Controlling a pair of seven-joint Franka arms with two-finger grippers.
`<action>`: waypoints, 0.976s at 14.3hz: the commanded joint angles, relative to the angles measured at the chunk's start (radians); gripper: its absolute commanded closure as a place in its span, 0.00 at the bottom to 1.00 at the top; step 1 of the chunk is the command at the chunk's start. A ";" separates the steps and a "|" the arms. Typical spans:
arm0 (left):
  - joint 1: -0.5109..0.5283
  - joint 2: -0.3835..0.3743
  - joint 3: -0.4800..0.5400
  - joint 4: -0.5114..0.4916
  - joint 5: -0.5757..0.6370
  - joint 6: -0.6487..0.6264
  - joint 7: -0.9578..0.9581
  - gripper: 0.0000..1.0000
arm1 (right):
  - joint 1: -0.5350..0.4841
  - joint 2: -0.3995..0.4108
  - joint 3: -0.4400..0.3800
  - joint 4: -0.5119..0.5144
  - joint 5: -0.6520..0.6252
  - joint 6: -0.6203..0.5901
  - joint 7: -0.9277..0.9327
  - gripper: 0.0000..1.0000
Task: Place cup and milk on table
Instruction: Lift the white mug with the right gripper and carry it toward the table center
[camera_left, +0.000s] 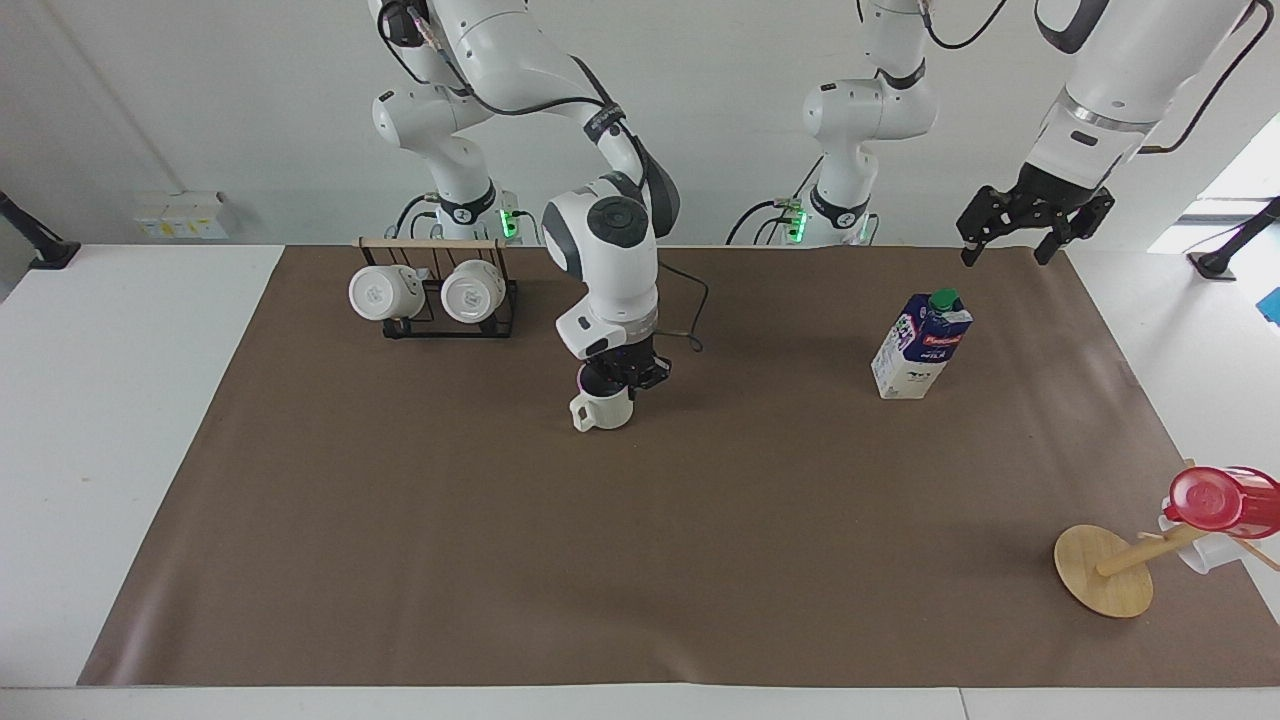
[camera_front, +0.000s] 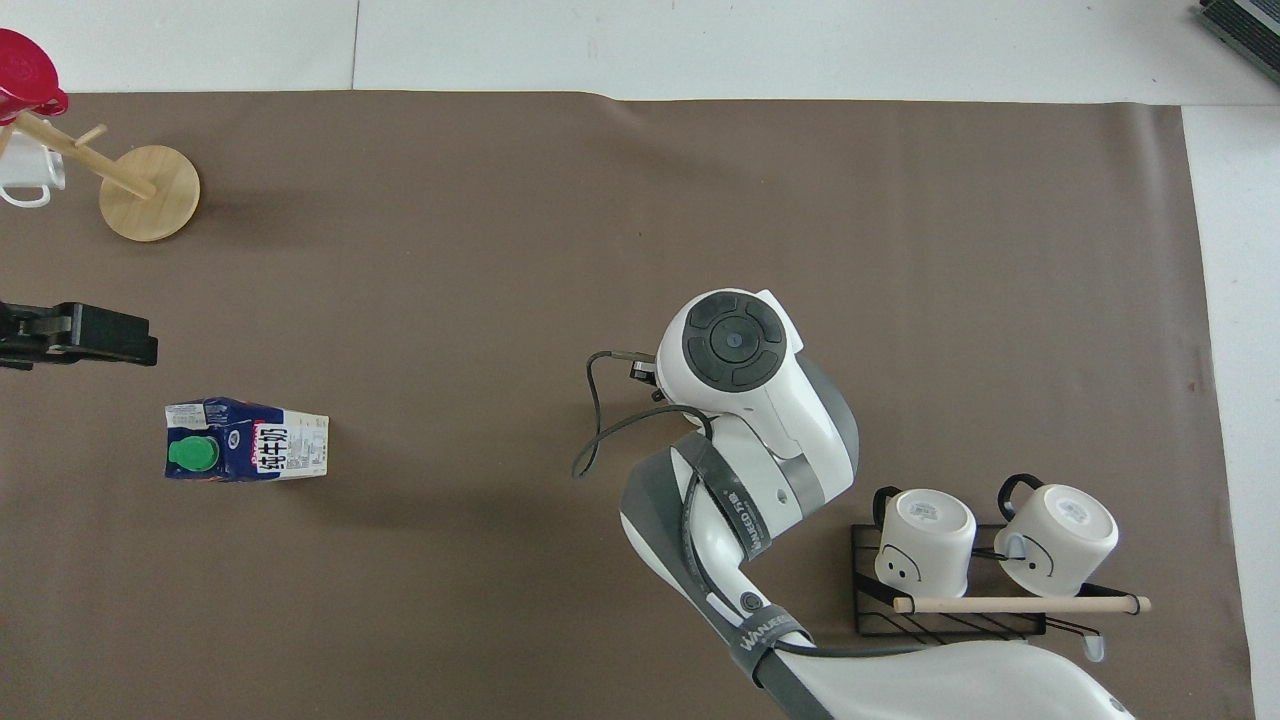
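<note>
Over the table, cream cup in right gripper fingers; left gripper fingers wide.

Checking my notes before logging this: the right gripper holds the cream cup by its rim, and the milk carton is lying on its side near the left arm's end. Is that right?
Not quite. The facing view shows the milk carton standing upright on the brown mat, not lying on its side. The rest holds: the right gripper holds the cream cup by its rim.

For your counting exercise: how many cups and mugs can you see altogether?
5: the cup in the right gripper; two white mugs on the black rack; a red cup and a partly hidden white mug on the wooden stand.
</note>
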 joint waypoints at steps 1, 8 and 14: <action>0.008 0.008 0.006 0.025 -0.003 -0.027 -0.007 0.00 | 0.016 0.008 0.007 0.001 0.008 0.017 -0.001 1.00; 0.011 0.008 0.007 0.027 -0.003 -0.024 -0.007 0.00 | 0.019 0.009 0.007 -0.013 -0.008 0.008 -0.064 1.00; 0.008 0.008 0.006 0.025 -0.003 -0.024 0.005 0.00 | 0.014 0.009 0.007 -0.016 -0.003 0.002 -0.049 0.01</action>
